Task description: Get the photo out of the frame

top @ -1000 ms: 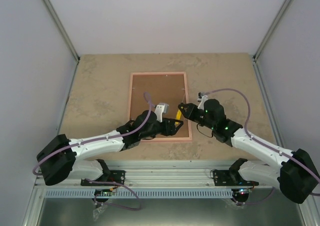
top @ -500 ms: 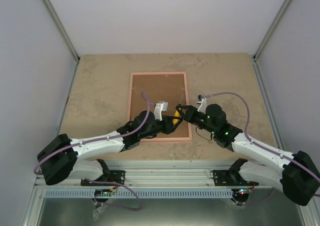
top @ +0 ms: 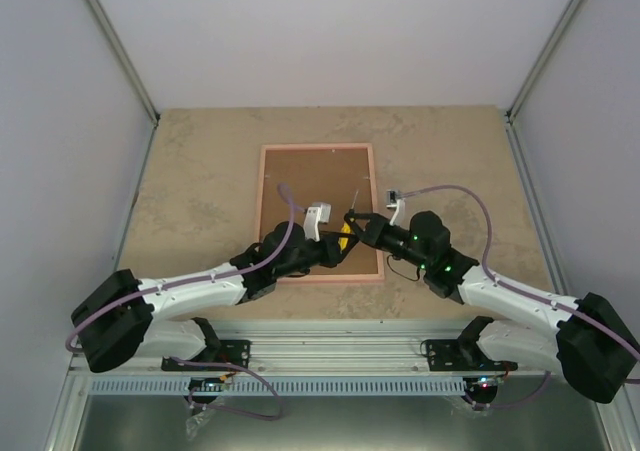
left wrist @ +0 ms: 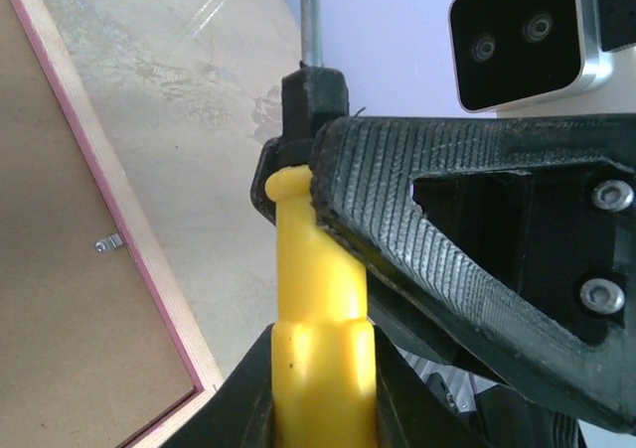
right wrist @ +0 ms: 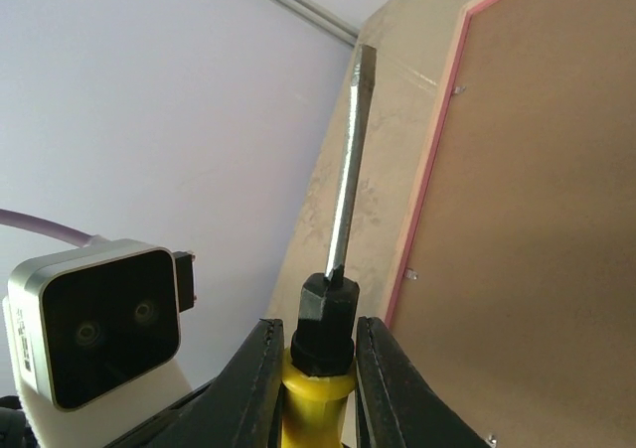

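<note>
The pink frame [top: 318,211] lies face down mid-table with its brown backing board up; the photo is hidden under it. Above its right near corner, a yellow-handled screwdriver [top: 346,237] is held between both arms. My right gripper [top: 356,220] is shut on it at the black collar [right wrist: 326,314], and the steel shaft [right wrist: 348,170] points up and away. From the other side, my left gripper [left wrist: 323,369] is shut on the yellow handle [left wrist: 318,289], both fingers touching it. The frame's pink edge [left wrist: 149,269] runs along the left of the left wrist view.
Small metal tabs [left wrist: 109,241] [right wrist: 412,274] sit along the inner edge of the backing board. Bare beige tabletop [top: 200,181] surrounds the frame. White walls close off the table's sides and back. Each wrist camera sees the other's white camera housing [left wrist: 517,36] close by.
The right arm brought the screwdriver left and slightly nearer, toward the left gripper. The left gripper's fingers closed onto the yellow handle.
</note>
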`<state>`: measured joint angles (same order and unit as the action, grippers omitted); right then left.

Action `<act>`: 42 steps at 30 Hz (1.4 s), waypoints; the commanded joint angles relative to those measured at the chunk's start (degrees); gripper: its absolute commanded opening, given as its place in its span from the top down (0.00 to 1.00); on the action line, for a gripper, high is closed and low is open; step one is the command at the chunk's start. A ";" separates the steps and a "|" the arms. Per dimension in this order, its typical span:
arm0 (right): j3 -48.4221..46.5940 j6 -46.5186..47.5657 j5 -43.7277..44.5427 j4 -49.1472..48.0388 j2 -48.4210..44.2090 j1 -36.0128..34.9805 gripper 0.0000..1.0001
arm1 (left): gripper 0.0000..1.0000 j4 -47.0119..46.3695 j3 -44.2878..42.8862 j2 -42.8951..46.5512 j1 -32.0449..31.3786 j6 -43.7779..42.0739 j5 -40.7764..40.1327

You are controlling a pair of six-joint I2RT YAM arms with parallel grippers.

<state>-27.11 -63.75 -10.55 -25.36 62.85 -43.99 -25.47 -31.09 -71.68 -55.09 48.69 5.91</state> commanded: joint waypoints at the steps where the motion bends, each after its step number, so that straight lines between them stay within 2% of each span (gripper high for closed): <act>1: 0.95 0.26 -1.78 -1.79 -0.44 -0.97 0.99 | 0.87 -1.82 -0.17 2.06 1.41 -0.67 0.30; 5: 0.51 1.34 -0.90 0.74 -1.04 -0.95 0.98 | 0.99 1.10 -1.07 2.57 2.08 -2.45 0.24; 9: 0.13 3.41 1.00 4.41 -3.04 -0.09 0.90 | 1.00 7.55 -2.15 4.78 2.18 -7.59 -3.04; 16: -6.51 12.22 -6.12 17.52 -3.68 6.44 0.68 | 1.00 22.12 -7.03 6.89 2.09 -20.77 -7.34; 21: -6.24 13.86 -15.87 18.08 -4.01 13.03 0.52 | 1.00 28.61 -9.29 6.62 2.09 -28.07 -11.55; 26: -7.54 14.46 -21.17 15.02 -1.00 13.75 0.47 | 1.00 31.26 -12.27 4.14 1.92 -31.29 -10.81; 35: -7.75 14.07 -24.45 8.61 3.71 14.37 0.45 | 1.00 31.18 -13.68 -1.74 1.91 -34.51 -11.09; 42: -8.00 12.77 -25.46 5.81 8.73 14.91 0.47 | 1.00 26.41 -10.86 -0.50 1.65 -37.86 -3.03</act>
<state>-33.82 -49.95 -33.98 -15.90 69.87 -29.65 4.58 -42.96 -73.63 -53.15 14.26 -2.63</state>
